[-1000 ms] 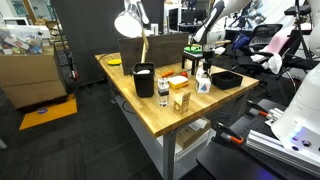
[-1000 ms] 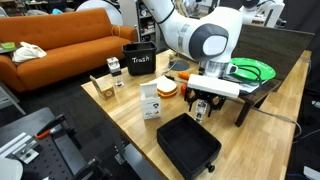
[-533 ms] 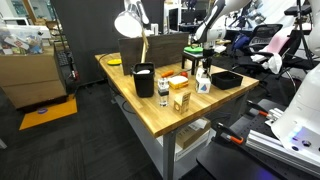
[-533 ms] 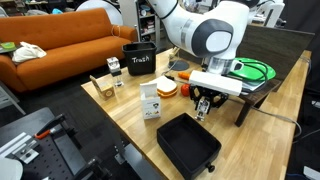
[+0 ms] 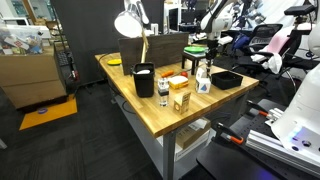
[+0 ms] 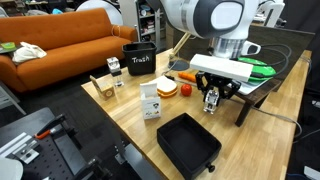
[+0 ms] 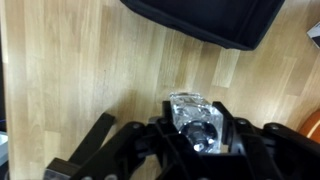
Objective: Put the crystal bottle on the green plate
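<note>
Having just clamped my gripper (image 6: 212,99) onto the crystal bottle (image 7: 195,120), I now hold it seemingly raised off the table (image 6: 130,122), nearer the green plate (image 6: 258,68) but not there yet.

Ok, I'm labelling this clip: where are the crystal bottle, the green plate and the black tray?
crystal bottle (image 7: 195,112), wrist view, its clear glassy body.
green plate (image 6: 263,69), exterior view, visible green surface.
black tray (image 6: 188,145), exterior view, bare floor.

Exterior views share the wooden table (image 5: 145,110), seemingly from opposite ends; wrist view looks down close.
</note>
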### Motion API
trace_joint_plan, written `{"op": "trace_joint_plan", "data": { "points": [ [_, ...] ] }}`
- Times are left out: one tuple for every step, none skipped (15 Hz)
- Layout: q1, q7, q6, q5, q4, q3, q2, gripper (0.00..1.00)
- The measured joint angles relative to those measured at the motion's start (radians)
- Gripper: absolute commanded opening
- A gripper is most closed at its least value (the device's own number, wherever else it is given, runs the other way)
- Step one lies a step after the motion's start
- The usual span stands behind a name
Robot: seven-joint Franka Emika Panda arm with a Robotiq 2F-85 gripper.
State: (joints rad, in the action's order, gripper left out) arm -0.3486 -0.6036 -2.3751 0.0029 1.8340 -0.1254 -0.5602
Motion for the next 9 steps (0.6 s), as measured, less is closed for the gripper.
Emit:
{"op": "trace_joint_plan", "data": {
  "points": [
    [0.001,0.026,0.000,-0.011,0.030,-0.013,0.039,0.18],
    [0.003,0.054,0.000,-0.028,0.061,-0.025,0.084,0.18],
    [0.005,0.082,0.000,-0.048,0.090,-0.037,0.129,0.18],
    [0.006,0.108,0.000,-0.066,0.112,-0.044,0.170,0.18],
    [0.009,0.134,0.000,-0.085,0.128,-0.051,0.208,0.18],
    [0.013,0.161,0.000,-0.105,0.138,-0.058,0.242,0.18],
    [0.019,0.190,0.000,-0.127,0.143,-0.064,0.271,0.18],
    [0.025,0.216,0.000,-0.147,0.144,-0.069,0.295,0.18],
    [0.030,0.237,0.000,-0.164,0.144,-0.074,0.312,0.18]
  ]
}}
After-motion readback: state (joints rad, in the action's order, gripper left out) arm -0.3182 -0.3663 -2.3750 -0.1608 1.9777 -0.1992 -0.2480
